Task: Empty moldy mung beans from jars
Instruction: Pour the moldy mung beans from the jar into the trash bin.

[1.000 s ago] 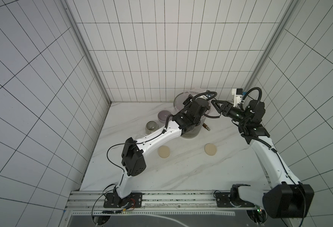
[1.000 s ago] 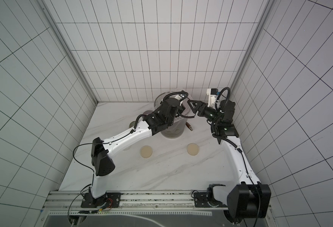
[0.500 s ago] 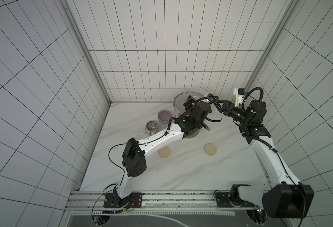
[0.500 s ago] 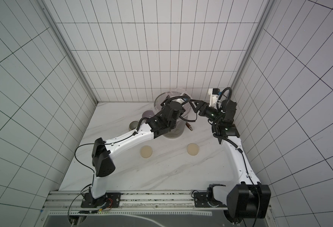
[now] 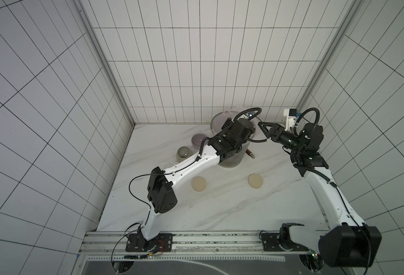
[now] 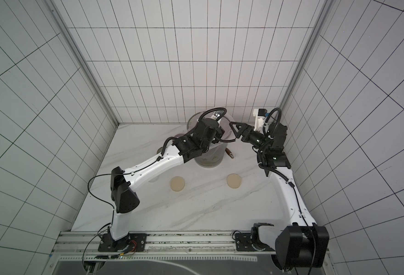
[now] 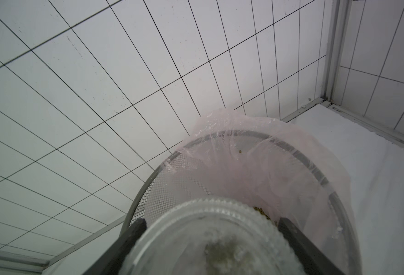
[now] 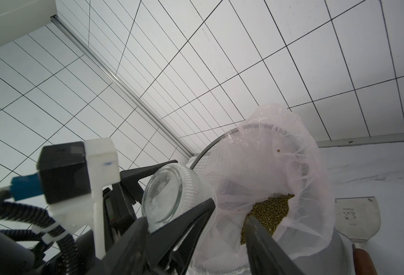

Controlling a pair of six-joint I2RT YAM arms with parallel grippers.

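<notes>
I am holding the jar [image 7: 210, 240] in my left pincer [image 7: 211, 225], jaws spread wide around its ribbed wall, tipped toward the bin [image 7: 163, 190]. My right pincer [image 8: 227, 214] is hanging part-open beside it, gripping nothing. The mung beans [image 8: 270, 212] are lying in the pink liner [image 8: 291, 147].

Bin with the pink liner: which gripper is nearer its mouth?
Left. The left gripper holds the jar tipped over the mouth of the bin, above the mung beans inside. The right gripper hangs at the rim's outer edge, jaws open and empty.
</notes>
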